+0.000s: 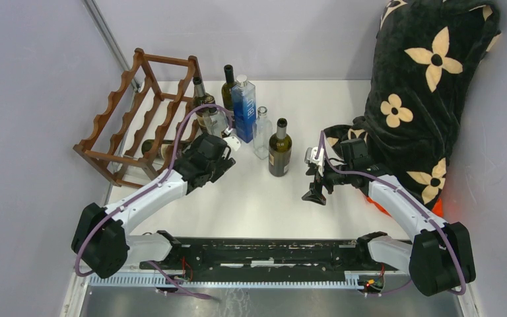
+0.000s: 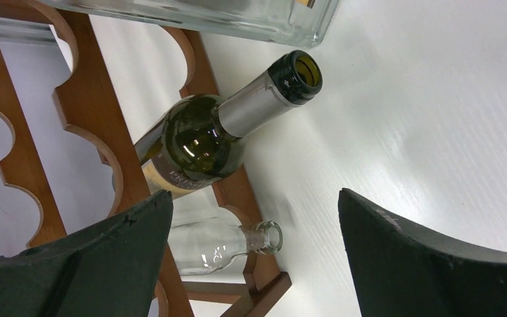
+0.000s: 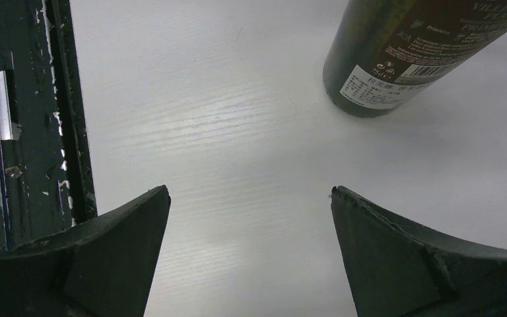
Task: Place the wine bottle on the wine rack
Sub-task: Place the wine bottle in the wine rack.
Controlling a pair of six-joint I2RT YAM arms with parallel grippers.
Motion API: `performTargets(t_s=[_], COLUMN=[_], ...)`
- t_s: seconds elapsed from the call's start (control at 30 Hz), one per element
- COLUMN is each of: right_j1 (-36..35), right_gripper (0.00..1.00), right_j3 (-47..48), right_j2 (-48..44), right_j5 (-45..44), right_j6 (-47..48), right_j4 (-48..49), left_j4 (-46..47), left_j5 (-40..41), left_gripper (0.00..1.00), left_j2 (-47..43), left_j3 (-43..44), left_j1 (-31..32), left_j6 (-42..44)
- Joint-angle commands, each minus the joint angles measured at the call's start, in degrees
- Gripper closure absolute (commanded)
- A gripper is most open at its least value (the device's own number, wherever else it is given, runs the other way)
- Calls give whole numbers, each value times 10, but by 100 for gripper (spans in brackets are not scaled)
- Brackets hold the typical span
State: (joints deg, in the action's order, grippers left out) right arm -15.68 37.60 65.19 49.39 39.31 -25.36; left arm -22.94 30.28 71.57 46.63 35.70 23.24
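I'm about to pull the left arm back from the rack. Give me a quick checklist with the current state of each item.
1. Left gripper open, nothing between its fingers: ok.
2. Green bottle lying on the wine rack, neck poking out toward the table: ok.
3. Its far end seated on the rear rail: cannot tell, hidden.
4. Clear bottle lying in the rack beside it, apart from the fingers: ok.
5. Room around the left wrist: not ok, standing bottles crowd close; back out slowly.
6. Right gripper open and empty over bare table, dark bottle upright nearby: ok.
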Motion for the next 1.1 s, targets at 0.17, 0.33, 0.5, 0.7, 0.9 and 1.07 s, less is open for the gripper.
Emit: performTargets(t_s=[0.17,0.33,0.5,0.7,0.9,1.07], right_j1=[1,1,1,1,2,1], right_gripper=[2,2,2,2,2,2], right_j3=[6,8,12,23,52,104], right_j2=[-10,-10,-10,-13,-19,-22], right_j5=[12,11,9,4,8,-2], right_j6=[12,14,18,31,100,184], right_j4=[-4,-7,-14,-33,-115,-211], left_j4=[-39,-61,-75,-99,-116,-116], left_j5=[-56,-93,-114,-138,-172,-199], left_gripper=[0,0,0,0,0,0], left_j2=[-72,-98,-123,-143,-159,-170], left_j3=[53,72,88,119,149,178], left_j1=[4,4,4,4,4,4], left_j6=[-54,-74,-90,-110,-127,-148])
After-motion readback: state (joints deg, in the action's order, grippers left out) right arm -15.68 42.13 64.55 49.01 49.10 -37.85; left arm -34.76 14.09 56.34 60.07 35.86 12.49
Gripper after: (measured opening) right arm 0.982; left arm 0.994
